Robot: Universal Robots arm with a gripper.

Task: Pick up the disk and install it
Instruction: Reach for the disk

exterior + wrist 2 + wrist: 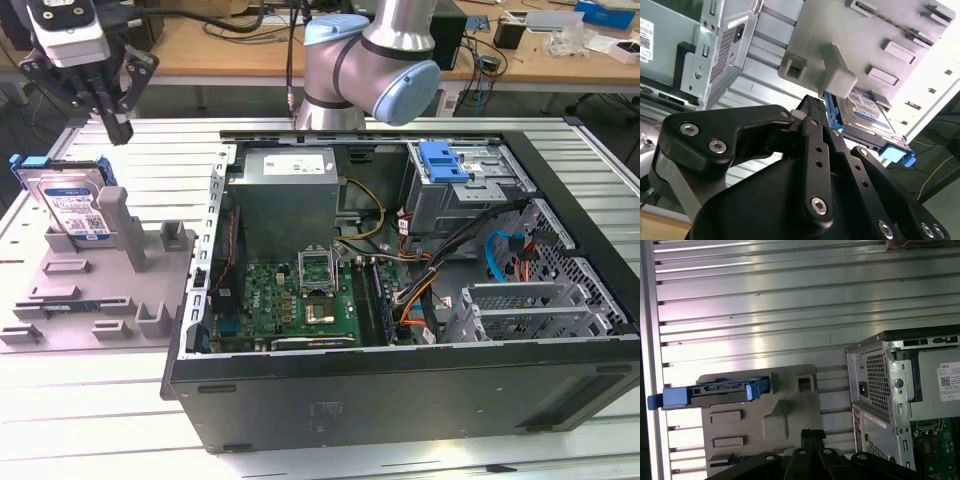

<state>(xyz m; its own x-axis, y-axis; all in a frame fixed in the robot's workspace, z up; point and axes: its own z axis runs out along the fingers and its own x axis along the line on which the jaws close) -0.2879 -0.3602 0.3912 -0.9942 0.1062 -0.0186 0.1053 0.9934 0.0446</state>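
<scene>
An open desktop computer case is laid on its side on a ribbed metal table. Its green motherboard, grey power supply and a light-blue latch are exposed. At the exterior view's left, just beside the case, a grey moulded fixture is set on the table. The disk is stood on edge in a slot at the farther end of this fixture and is tilted slightly. Its white-and-blue label is turned toward the camera and its blue bracket is seen around the rim. The gripper is held in the air above the disk and apart from it, with nothing touched. In both wrist views its black fingers are seen drawn together and appear to be closed on nothing, though the tips are partly hidden by the gripper body. In the first wrist view the disk is seen edge-on in the fixture, beyond the fingertips
</scene>
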